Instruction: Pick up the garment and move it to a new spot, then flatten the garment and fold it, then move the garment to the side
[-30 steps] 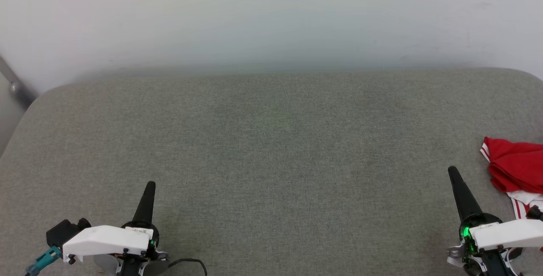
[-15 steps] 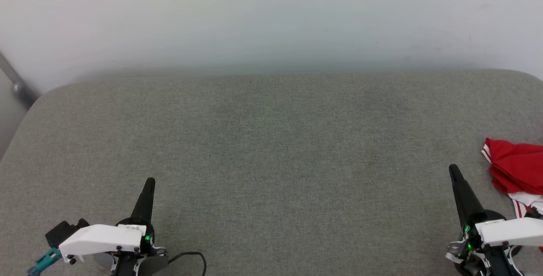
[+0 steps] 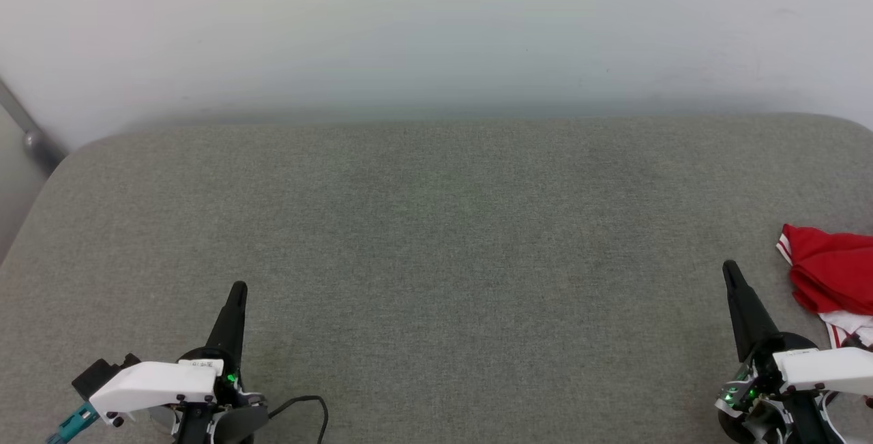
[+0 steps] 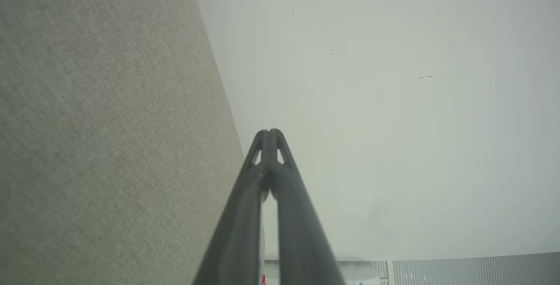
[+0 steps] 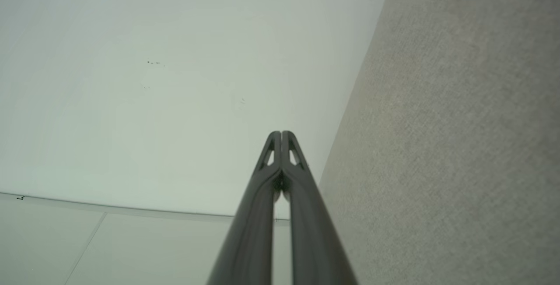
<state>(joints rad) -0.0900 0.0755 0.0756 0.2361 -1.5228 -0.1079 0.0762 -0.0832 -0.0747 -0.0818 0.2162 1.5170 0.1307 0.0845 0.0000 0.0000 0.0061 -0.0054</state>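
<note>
The garment (image 3: 832,270), red with a white striped edge, lies bunched at the far right of the grey cushion (image 3: 436,226), partly cut off by the head view's edge. My right gripper (image 3: 731,269) stands shut and empty just left of it, not touching. My left gripper (image 3: 238,289) is shut and empty at the lower left, far from the garment. In the left wrist view my left gripper (image 4: 269,132) has its fingertips pressed together; the right gripper (image 5: 280,134) shows the same in the right wrist view.
A pale wall (image 3: 436,28) rises behind the cushion's far edge. A grey metal bar (image 3: 27,134) slants at the far left. A black cable (image 3: 307,406) loops beside my left wrist. The cushion's rounded corners fall away at left and right.
The whole head view has drifted slightly, so the camera moved. Both grippers sit a touch higher in the picture and stay shut; the garment lies as before.
</note>
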